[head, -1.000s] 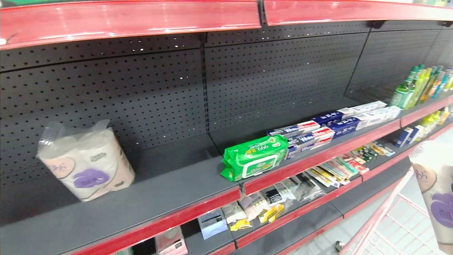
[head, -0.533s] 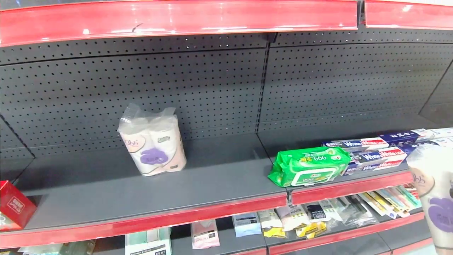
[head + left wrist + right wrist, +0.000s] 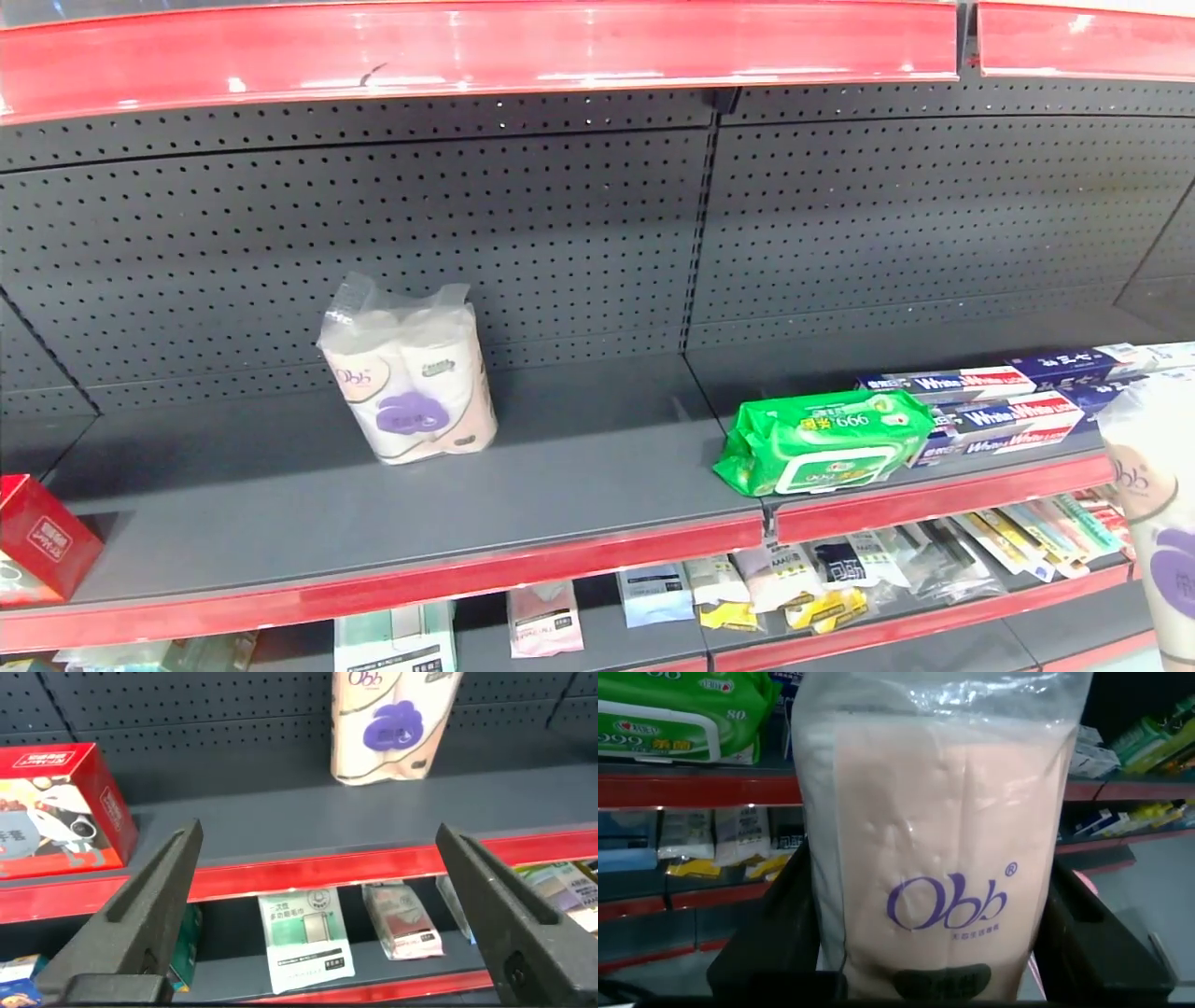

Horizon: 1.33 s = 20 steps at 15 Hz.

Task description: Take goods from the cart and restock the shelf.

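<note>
One toilet-roll pack (image 3: 408,378) on shelf (image 3: 560,467), second pack (image 3: 938,859) pinched in right jaws, left jaws spread

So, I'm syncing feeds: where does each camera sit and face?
Head view: on the head, facing forward-down at the shelf; held toilet paper pack at right edge.
Left wrist view: on the left wrist, facing the shelf past the open left gripper.
Right wrist view: on the right wrist, facing that pack inside the right gripper.
Head and left wrist share the standing pack.
</note>
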{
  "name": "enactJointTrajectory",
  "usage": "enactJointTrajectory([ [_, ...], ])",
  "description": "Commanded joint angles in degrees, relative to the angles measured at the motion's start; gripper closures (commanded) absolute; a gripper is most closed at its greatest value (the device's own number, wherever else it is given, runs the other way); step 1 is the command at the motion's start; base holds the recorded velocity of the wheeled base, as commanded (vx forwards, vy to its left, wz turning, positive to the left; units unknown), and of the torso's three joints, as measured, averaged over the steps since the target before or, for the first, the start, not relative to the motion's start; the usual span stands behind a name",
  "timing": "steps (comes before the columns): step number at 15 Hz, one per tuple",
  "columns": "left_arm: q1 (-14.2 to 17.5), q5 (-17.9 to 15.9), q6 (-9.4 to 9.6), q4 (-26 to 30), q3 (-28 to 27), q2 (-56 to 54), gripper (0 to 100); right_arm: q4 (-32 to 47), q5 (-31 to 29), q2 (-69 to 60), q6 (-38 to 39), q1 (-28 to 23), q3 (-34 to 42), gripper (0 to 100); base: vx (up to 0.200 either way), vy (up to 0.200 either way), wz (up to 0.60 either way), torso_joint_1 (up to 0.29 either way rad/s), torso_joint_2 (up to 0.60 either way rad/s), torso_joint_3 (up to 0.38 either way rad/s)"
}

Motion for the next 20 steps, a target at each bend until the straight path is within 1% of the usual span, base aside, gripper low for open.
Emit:
enactJointTrajectory([
  [1, 0.0, -0.2, 0.04, 0.0, 0.0, 0.1, 0, -0.3, 0.0, -2.2, 0.3, 0.0, 1.1, 100, 0.000, 0.000, 0.00, 0.000, 0.00, 0.000],
  [2, 0.0, -0.5, 0.56, 0.0, -0.1, 0.1, 0, -0.5, 0.0, -2.2, 0.5, -0.1, 1.2, 100, 0.000, 0.000, 0.00, 0.000, 0.00, 0.000],
  [3, 0.0, -1.6, 1.27, 0.0, -0.1, 0.2, 0, -0.6, 0.1, -2.1, 0.6, -0.1, 1.0, 100, 0.000, 0.000, 0.00, 0.000, 0.00, 0.000],
  [4, -0.1, -2.8, 1.53, 0.0, -0.2, 0.5, 0, -0.9, 0.1, -2.1, 0.5, -0.1, 0.7, 100, 0.000, 0.000, 0.00, 0.000, 0.00, 0.000],
  [5, -0.1, -3.4, 1.62, 0.6, -6.1, 3.8, 0, -1.4, 0.1, -1.5, 0.5, -0.1, 0.5, 100, 0.000, 0.000, 0.00, 0.000, 0.00, 0.000],
  [6, 0.0, -2.7, -0.05, 1.1, -16.3, 15.5, 0, -2.2, 0.1, -1.3, 0.4, 0.2, 0.4, 100, 0.000, 0.000, 0.00, 0.000, 0.00, 0.000],
  [7, 0.0, -1.8, -5.76, 0.9, -22.1, 23.4, 0, -2.9, 0.1, -1.3, 0.4, 0.2, 0.6, 100, 0.000, 0.000, 0.00, 0.000, 0.00, 0.000],
  [8, 0.2, -0.1, -7.87, 0.7, -24.6, 29.3, 0, -2.9, 0.1, -1.5, 0.4, 0.2, 0.6, 100, 0.000, 0.000, 0.00, 0.000, 0.00, 0.000],
  [9, 1.3, 3.0, -7.87, -0.4, -25.9, 37.1, 0, -3.0, -0.1, -1.0, 0.6, 0.0, 0.4, 100, 0.000, 0.000, 0.00, 0.000, 0.00, 0.000],
  [10, 3.9, 6.0, -8.67, -3.6, -26.5, 43.9, 0, -3.1, 0.2, -0.3, 1.3, -0.1, 0.1, 100, 0.000, 0.000, 0.00, 0.000, 0.00, 0.000],
  [11, 6.0, 5.6, -8.58, -5.6, -26.1, 47.7, 0, -3.0, 0.4, 0.1, 3.1, 0.6, -0.4, 100, 0.000, 0.000, 0.00, 0.000, 0.00, 0.000],
  [12, 6.2, 1.2, -7.70, -6.0, -25.9, 51.5, 0, -3.0, 1.8, 0.2, 5.4, 0.9, -0.4, 100, 0.000, 0.000, 0.00, 0.000, 0.00, 0.000],
  [13, 6.4, -4.1, -5.33, -6.3, -26.0, 55.2, 0, -3.0, 2.1, 0.3, 6.9, 0.8, -0.5, 100, 0.000, 0.000, 0.00, 0.000, 0.00, 0.000],
  [14, 7.3, -7.9, -3.39, -7.7, -26.0, 57.6, 0, -3.0, 2.1, 0.4, 7.3, 0.8, -0.5, 100, 0.000, 0.000, 0.00, 0.000, 0.00, 0.000],
  [15, 11.4, -18.9, 2.32, -13.3, -26.1, 63.8, 0, -2.7, 2.1, 0.6, 7.4, 0.7, -0.5, 100, 0.000, 0.000, 0.00, 0.000, 0.00, 0.000],
  [16, 15.1, -25.5, 8.03, -17.8, -26.2, 69.3, 0, -2.6, 1.7, 0.6, 7.2, 0.7, -0.5, 100, 0.000, 0.000, 0.00, 0.000, 0.00, 0.000],
  [17, 18.7, -30.8, 13.92, -21.0, -27.1, 75.1, 0, -2.4, 1.5, 0.8, 7.1, 0.5, -0.7, 100, 0.000, 0.000, 0.00, 0.000, 0.00, 0.000],
  [18, 21.4, -35.5, 18.49, -22.8, -28.6, 80.6, 0, -2.2, 1.5, 1.3, 7.1, 0.5, -0.9, 100, 0.000, 0.000, 0.00, 0.000, 0.00, 0.000],
  [19, 23.0, -41.2, 22.98, -23.2, -31.6, 85.4, 0, -2.3, 1.4, 2.0, 7.0, 0.5, -1.0, 100, 0.000, 0.000, 0.00, 0.000, 0.00, 0.000],
  [20, 23.1, -46.0, 24.29, -23.0, -34.8, 88.8, 0, -2.3, 0.9, 2.7, 7.0, 0.4, -1.0, 100, 0.000, 0.000, 0.00, 0.000, 0.00, 0.000],
])
